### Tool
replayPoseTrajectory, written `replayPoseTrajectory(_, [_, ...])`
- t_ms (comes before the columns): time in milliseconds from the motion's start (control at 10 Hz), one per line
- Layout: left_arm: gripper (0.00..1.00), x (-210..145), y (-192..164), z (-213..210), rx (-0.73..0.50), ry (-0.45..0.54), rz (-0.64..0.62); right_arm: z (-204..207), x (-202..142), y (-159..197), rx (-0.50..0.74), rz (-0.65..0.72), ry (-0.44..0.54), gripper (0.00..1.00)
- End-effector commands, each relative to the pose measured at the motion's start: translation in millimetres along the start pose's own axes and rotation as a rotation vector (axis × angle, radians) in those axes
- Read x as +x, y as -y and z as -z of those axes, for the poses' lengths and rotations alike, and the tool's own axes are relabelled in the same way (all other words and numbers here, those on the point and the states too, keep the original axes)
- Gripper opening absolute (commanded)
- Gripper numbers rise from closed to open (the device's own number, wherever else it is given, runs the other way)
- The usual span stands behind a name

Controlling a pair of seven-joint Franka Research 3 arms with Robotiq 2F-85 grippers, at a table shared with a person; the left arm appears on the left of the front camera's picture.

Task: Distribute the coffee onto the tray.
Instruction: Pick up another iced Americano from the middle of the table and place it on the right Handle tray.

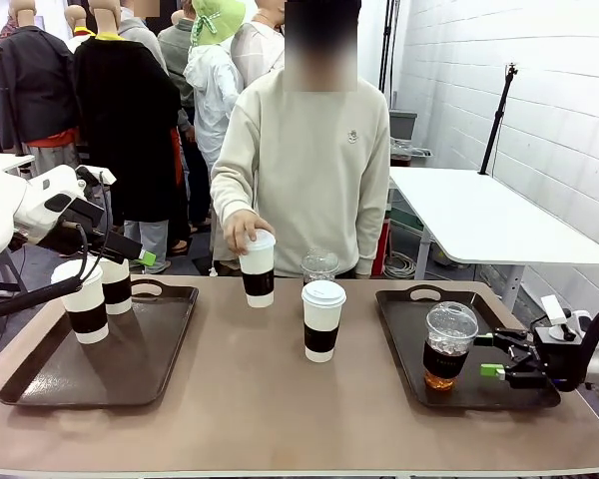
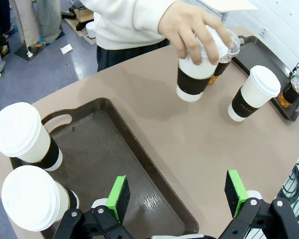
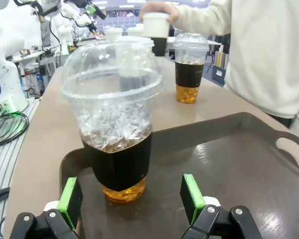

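two white-lidded, black-sleeved paper cups stand on the left dark plastic tray, a clear dome-lidded plastic cup on the right tray, another paper cup on the table between them.

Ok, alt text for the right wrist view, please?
A clear dome-lidded cup of amber drink stands on the dark tray, just beyond the right gripper's open fingers. Farther off, a person's hand holds a white-lidded cup.

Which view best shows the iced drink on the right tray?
Right wrist view: the iced drink is close and large, ice and amber liquid plain. Front view shows it small on the right tray; left wrist view, tiny at the right edge.
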State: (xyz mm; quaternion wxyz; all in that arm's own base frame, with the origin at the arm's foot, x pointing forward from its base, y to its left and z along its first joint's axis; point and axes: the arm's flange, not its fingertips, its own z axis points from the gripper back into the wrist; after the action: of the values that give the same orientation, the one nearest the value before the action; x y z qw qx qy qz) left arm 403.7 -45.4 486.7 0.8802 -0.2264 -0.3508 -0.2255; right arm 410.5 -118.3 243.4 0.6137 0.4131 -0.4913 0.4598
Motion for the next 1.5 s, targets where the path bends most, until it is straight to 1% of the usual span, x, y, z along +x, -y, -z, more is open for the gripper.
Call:
replayPoseTrajectory(0, [1.0,-1,-3,1,-0.017,0.002,-0.004,-15,30,13,-0.018,-0.01,-0.029,1.0])
replayPoseTrajectory(300, [1.0,-1,-3,1,-0.017,0.002,-0.004,-27,78,32,-0.019,-0.028,-0.048,1.0])
replayPoseTrajectory(700, [1.0,-1,-3,1,-0.017,0.002,-0.004,-25,152,67,-0.068,-0.102,-0.106,1.0])
replayPoseTrajectory(900, [1.0,-1,-3,1,-0.017,0.002,-0.004,-8,182,89,-0.054,-0.111,-0.124,1.0])
replayPoseTrajectory(1100, [1.0,-1,-3,1,-0.017,0.002,-0.004,14,210,109,-0.013,-0.101,-0.154,1.0])
replayPoseTrajectory(1300, [1.0,-1,-3,1,-0.017,0.002,-0.004,44,236,125,0.024,-0.108,-0.205,1.0])
replayPoseTrajectory(1400, [1.0,-1,-3,1,-0.017,0.002,-0.004,58,243,130,0.041,-0.106,-0.235,1.0])
